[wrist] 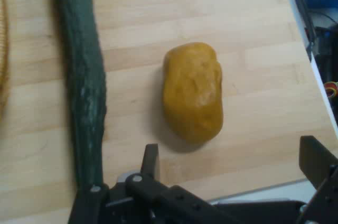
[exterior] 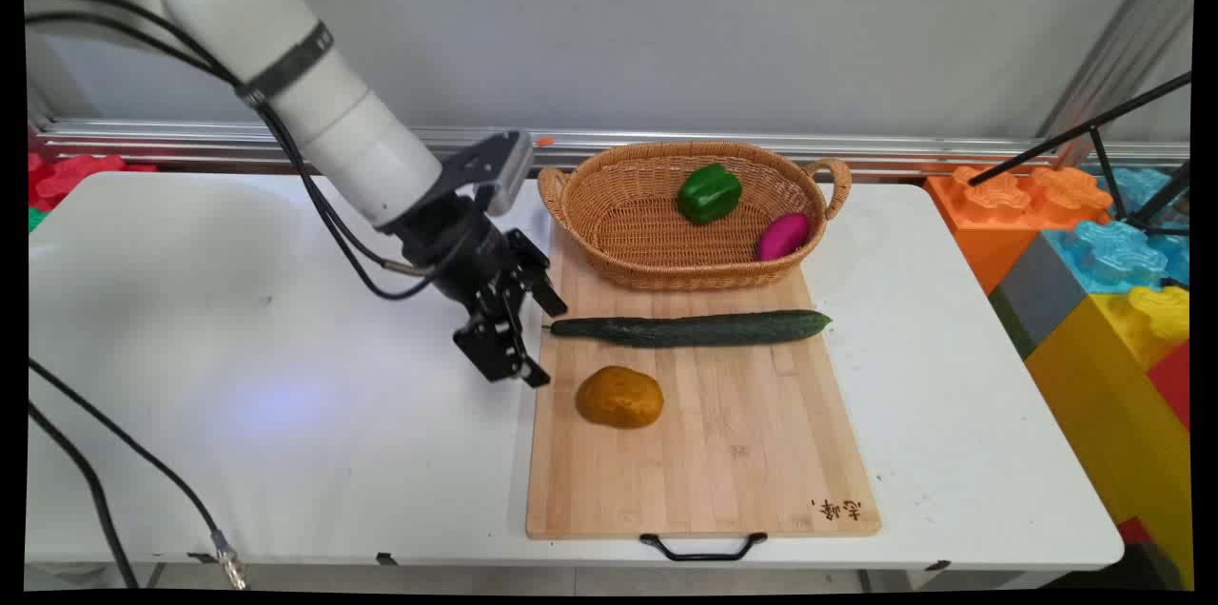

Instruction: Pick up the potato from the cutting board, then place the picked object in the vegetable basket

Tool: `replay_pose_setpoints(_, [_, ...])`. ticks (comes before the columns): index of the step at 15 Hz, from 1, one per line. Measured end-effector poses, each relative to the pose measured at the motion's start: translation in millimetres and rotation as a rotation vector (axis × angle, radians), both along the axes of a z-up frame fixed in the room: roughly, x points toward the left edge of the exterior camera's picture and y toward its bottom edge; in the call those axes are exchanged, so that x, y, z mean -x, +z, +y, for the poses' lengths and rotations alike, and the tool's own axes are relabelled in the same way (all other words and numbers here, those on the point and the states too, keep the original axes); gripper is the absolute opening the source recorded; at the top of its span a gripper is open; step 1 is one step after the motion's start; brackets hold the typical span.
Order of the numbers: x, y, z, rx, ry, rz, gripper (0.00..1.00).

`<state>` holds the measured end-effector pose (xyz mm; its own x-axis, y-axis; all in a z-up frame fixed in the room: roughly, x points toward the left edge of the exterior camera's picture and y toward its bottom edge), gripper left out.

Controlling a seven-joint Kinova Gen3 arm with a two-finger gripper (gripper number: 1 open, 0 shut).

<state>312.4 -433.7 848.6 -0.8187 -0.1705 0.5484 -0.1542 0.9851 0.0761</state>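
We find the gripper (exterior: pixel 544 343), fingers spread and empty, at the cutting board's (exterior: pixel 723 472) left edge, nearest the potato (exterior: pixel 619 397) and cucumber (exterior: pixel 690 328). Behind stands a basket (exterior: pixel 618 224) with pepper (exterior: pixel 709 193).

- Cucumber (wrist: pixel 79 76): hand view, upper left; top end cut by frame edge, lower end hidden behind gripper linkage.
- Basket (wrist: pixel 3 49): sliver at left edge only.
- Burnt mark (exterior: pixel 835 510), board's lower right corner, main view: characters too small to read.
- Toy blocks (exterior: pixel 1094 234): right edge, cropped.
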Motion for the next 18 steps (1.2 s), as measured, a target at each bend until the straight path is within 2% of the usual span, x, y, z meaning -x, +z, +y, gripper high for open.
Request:
replay_pose_setpoints(5, [9, -41, -3, 0.015, -0.069, 0.046, 1.0])
replay_pose_setpoints(13, [38, -95, -13, 0.075, -0.1, 0.108, 1.0])
replay_pose_setpoints(14, [40, -98, -13, 0.077, -0.102, 0.112, 0.0])
replay_pose_setpoints(18, [45, -102, -9, 0.061, -0.111, 0.122, 0.0])
